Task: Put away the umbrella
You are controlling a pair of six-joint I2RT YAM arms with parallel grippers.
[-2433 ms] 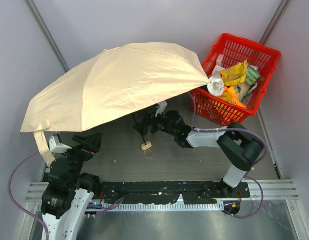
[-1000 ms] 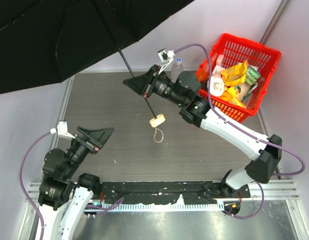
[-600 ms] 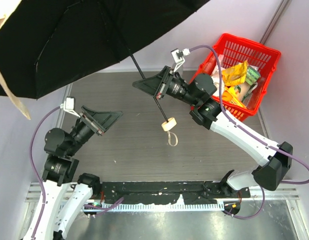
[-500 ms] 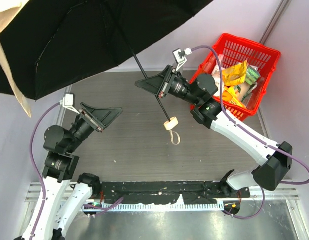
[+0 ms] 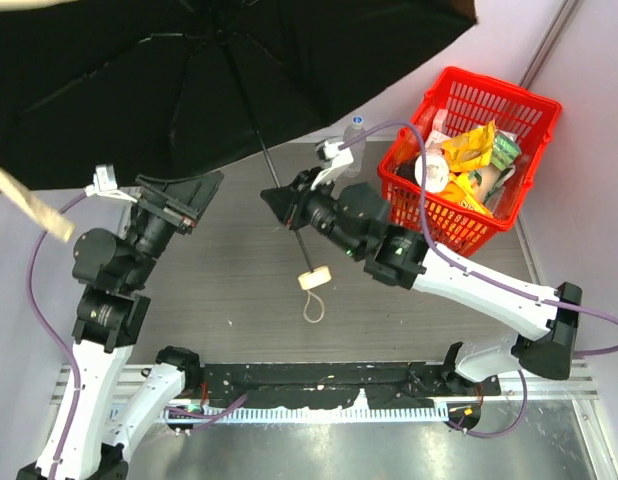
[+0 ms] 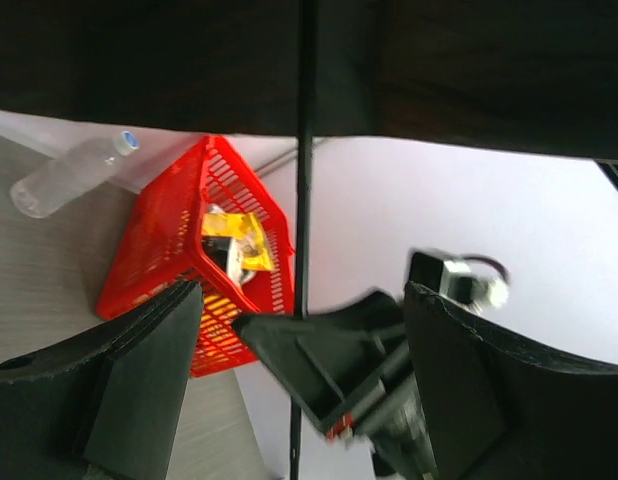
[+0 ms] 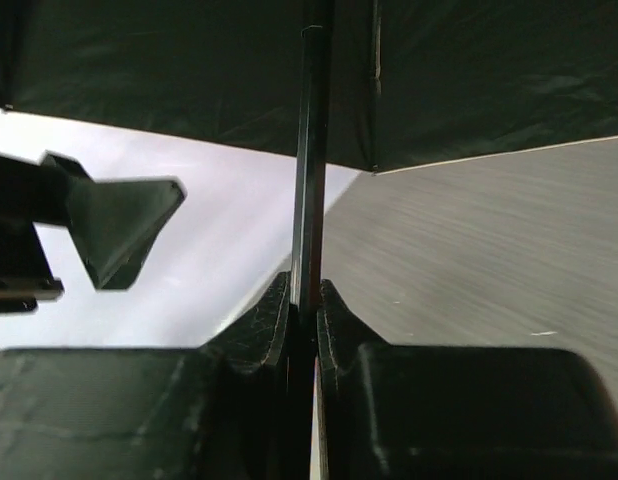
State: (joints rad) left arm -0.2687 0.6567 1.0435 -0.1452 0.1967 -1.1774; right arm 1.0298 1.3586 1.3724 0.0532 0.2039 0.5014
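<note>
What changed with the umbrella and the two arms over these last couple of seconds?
The right gripper, shut on the shaft, lifted the umbrella off the table and tipped it back, so its black underside now faces the top camera. The left gripper rose from beside its base toward that underside, open and holding nothing. Unchanged: the red basket with its contents.

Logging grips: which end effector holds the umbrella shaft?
The right end effector, shut on the umbrella shaft; the left end effector stands open, off the shaft.
</note>
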